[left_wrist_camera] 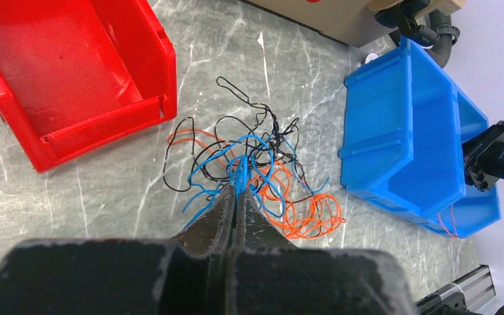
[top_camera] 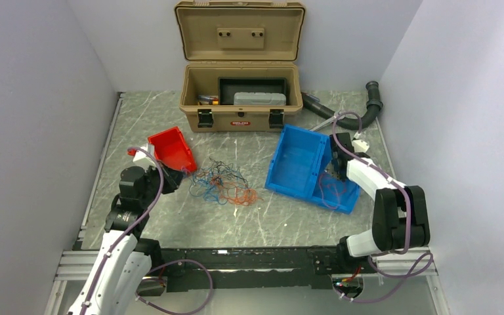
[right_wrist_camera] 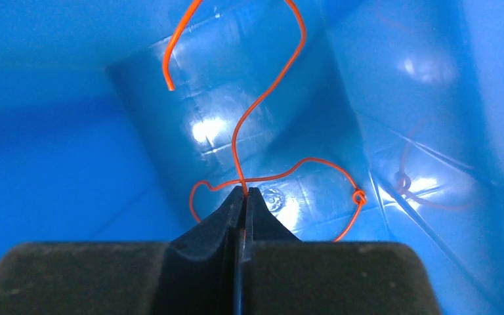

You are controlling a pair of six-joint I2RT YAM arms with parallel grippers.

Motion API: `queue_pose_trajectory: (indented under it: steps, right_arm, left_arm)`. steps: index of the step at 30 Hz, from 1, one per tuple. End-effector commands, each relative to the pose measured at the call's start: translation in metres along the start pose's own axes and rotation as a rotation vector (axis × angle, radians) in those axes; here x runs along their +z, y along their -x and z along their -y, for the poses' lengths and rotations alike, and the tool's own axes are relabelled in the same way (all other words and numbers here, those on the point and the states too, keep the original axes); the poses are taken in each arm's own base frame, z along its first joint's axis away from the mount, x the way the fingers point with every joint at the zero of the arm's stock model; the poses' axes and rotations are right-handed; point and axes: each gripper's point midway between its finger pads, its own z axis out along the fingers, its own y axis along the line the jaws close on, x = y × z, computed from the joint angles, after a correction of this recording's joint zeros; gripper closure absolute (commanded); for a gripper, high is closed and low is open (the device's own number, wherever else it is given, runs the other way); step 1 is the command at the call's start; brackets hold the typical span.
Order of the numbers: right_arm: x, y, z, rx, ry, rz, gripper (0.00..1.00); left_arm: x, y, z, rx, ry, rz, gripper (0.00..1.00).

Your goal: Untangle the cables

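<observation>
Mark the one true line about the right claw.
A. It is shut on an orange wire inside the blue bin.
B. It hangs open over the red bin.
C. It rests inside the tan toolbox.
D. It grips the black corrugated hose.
A: in the right wrist view the right claw pinches an orange wire at its closed tips, with the blue bin walls all around.

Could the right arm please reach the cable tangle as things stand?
Probably not directly: the right gripper, shut on an orange wire, is inside the blue bin, whose wall blocks the tangle.
</observation>
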Motion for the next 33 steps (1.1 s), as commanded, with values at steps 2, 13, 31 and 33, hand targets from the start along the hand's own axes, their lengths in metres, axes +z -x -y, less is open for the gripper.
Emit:
queue_pose_trajectory:
  steps: [2,13,31,33]
  right_arm:
    - [-0.016,0.039,-0.011,0.062,0.001,0.088,0.61]
    - [-0.087,0.070,-0.016,0.023,0.153,0.212,0.39]
    - [-0.243,-0.036,-0.150,-0.538,1.103,0.074,0.31]
    - [-0.247,-0.054,-0.168,-0.608,1.137,0.055,0.31]
  left_arm:
    - [-0.002,0.012,0.010,0.045,-0.042,0.035,1.00]
    - [0.002,0.007,0.029,0.062,-0.152,-0.016,1.00]
    - [-0.006,-0.008,0.109,0.225,-0.395,-0.182,1.00]
    - [-0.007,-0.006,0.111,0.236,-0.397,-0.183,1.00]
